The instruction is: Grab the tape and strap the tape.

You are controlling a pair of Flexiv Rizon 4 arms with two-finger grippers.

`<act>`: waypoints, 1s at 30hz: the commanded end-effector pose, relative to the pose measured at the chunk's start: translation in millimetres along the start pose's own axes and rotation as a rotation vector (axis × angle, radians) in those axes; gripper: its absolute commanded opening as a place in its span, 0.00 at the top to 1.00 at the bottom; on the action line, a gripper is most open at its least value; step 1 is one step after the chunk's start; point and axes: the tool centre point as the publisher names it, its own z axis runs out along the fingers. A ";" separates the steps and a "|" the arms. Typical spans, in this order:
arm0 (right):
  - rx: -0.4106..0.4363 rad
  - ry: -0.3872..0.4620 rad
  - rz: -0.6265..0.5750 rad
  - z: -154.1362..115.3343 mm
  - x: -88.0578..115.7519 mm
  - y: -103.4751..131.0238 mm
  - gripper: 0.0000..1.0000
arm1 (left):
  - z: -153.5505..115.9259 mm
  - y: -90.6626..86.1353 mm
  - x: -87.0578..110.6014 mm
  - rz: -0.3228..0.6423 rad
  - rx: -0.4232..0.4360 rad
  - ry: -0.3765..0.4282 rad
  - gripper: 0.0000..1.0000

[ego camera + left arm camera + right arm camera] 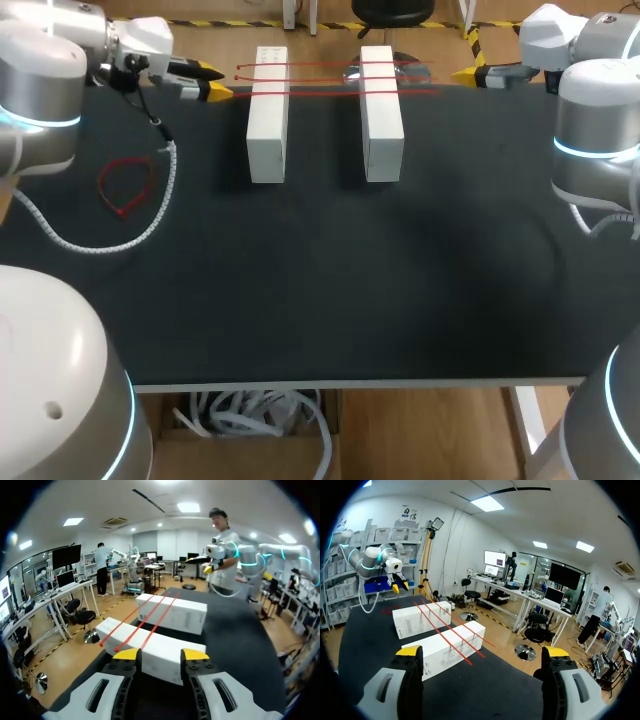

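The red tape (335, 68) lies as three thin strands across the far ends of two white boxes (268, 120), bridging the gap between them. It looks light, limp and prone to slide, so I judge its free ends, overhanging the boxes, best for pinching. The left hand (214, 82) hangs spread just beside one end, and the right hand (468, 75) is spread wide near the other. Both are empty. A red loop (127, 186) lies on the table (320, 300), well apart and out of the way

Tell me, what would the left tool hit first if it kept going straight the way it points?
Most likely the nearer white box, straight ahead of the left tool. Overhanging ends of the red straps lie near one fingertip and might touch first; depth is unclear.
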 end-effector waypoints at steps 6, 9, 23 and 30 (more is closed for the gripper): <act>0.000 0.000 0.000 0.5 -0.2 -0.1 0.00 | 12.2 3.5 -16.0 -0.004 0.027 0.049 0.69; 0.000 0.000 0.000 0.5 -0.2 -0.1 0.00 | 15.6 4.5 -21.8 -0.015 0.042 0.048 0.69; 0.000 0.000 0.000 0.5 -0.2 -0.1 0.00 | 27.3 13.2 -38.5 -0.030 0.087 0.065 0.77; 0.000 0.000 0.000 0.5 -0.2 -0.1 0.00 | 33.4 18.3 -40.5 -0.043 0.097 0.076 0.76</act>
